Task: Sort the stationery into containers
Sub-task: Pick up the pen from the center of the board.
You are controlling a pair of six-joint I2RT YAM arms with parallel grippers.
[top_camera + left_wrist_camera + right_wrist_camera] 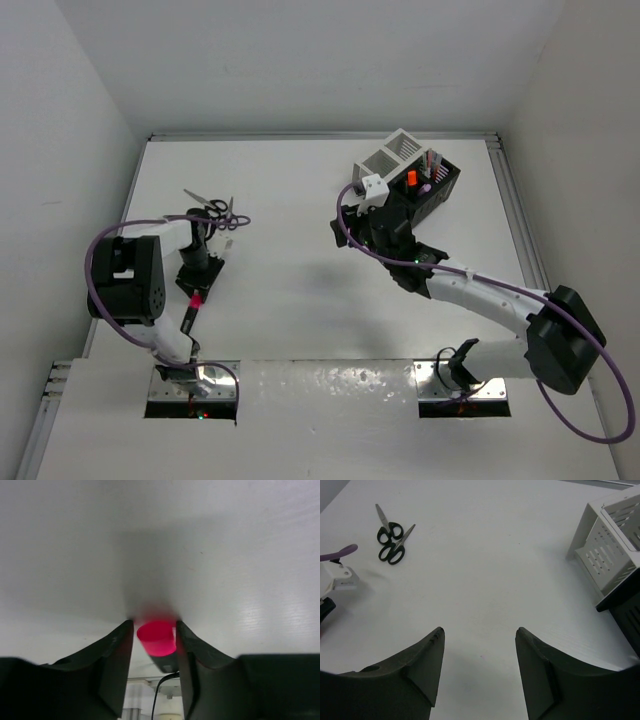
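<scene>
Top view: your left gripper (194, 294) points nearly straight down at the table (290, 190), with a spot of pink at its tip. That view does not show what the pink is.

Left wrist view: it is a pink highlighter (156, 637), long and slim, seen end-on with its round face toward the camera and a dark body behind. The fingers (117, 655) flank it closely. One pad looks pressed against it and a thin gap shows on the other side, so you cannot tell whether it is clenched or merely bracketed.

Right wrist view: your right gripper (479, 630) hangs above bare table with its jaws spread and nothing between them. This view shows that the scissors (391, 541) are two pairs. They have black handles and metal blades, and lie touching on the table just beyond the left arm's wrist. It also shows the slatted wall of the white box (605, 555), with the black box (626, 612) joined beside it.

Only the top view shows the box contents. An orange highlighter (411, 178) stands upright in the black box, and thin pens (432, 160) stand near the join. The right gripper sits just beside the boxes.
</scene>
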